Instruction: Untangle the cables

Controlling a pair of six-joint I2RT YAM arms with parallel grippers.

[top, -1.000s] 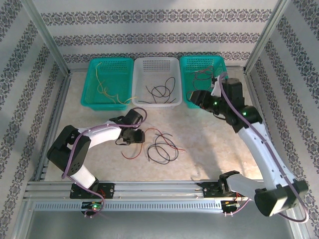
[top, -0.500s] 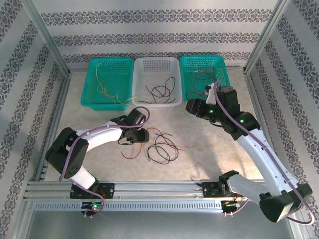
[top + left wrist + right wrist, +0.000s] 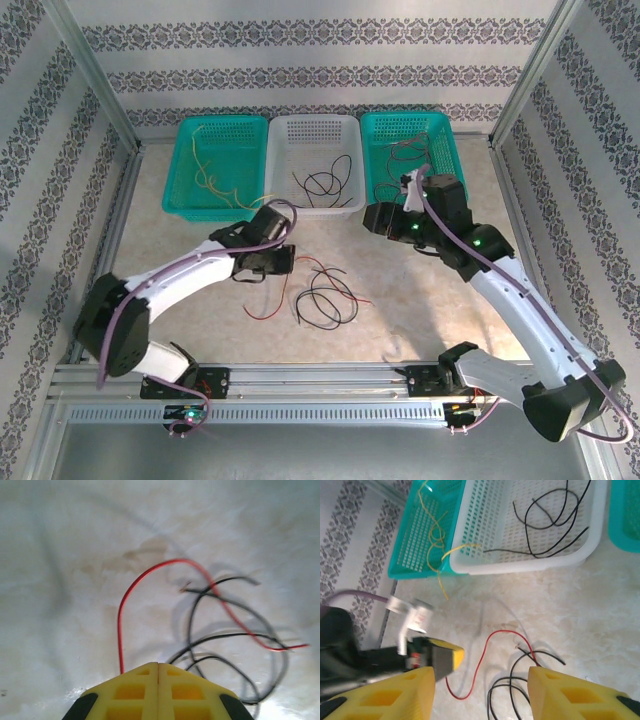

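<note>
The table (image 3: 420,290) carries three baskets along its far edge. The left teal basket (image 3: 190,170) holds yellow cables (image 3: 205,180), the white basket (image 3: 285,135) holds black cables (image 3: 325,182), and the right teal basket (image 3: 440,135) stands beside it. Near the table's middle lies a loose tangle (image 3: 322,298) of red and black wires. The left gripper (image 3: 158,665) sits at the tangle's left edge with its fingers pressed together. The red cable (image 3: 150,570) runs under their tip, possibly pinched. The right gripper (image 3: 480,672) hovers near the right teal basket, fingers spread, holding nothing
</note>
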